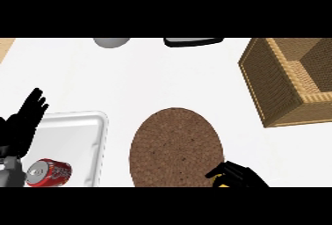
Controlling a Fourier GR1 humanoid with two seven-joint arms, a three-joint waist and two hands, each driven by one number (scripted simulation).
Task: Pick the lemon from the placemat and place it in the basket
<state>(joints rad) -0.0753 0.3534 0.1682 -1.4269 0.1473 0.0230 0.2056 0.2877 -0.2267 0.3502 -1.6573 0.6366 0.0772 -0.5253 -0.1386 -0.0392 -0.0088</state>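
Note:
A round brown woven placemat (176,147) lies in the middle of the white counter. My right hand (239,175) sits at its lower right edge, fingers curled round a yellow lemon (223,185); only a sliver of the lemon shows beneath the fingers at the lower edge of the view. The square wicker basket (272,85) stands at the far right, well above that hand, with its inside showing nothing. My left hand (24,123) rests open at the left edge, fingers pointing up.
A white tray (84,132) lies left of the placemat with a red soda can (49,172) lying on its side in it. A grey rounded object (111,41) and a black object (193,41) sit at the counter's far edge.

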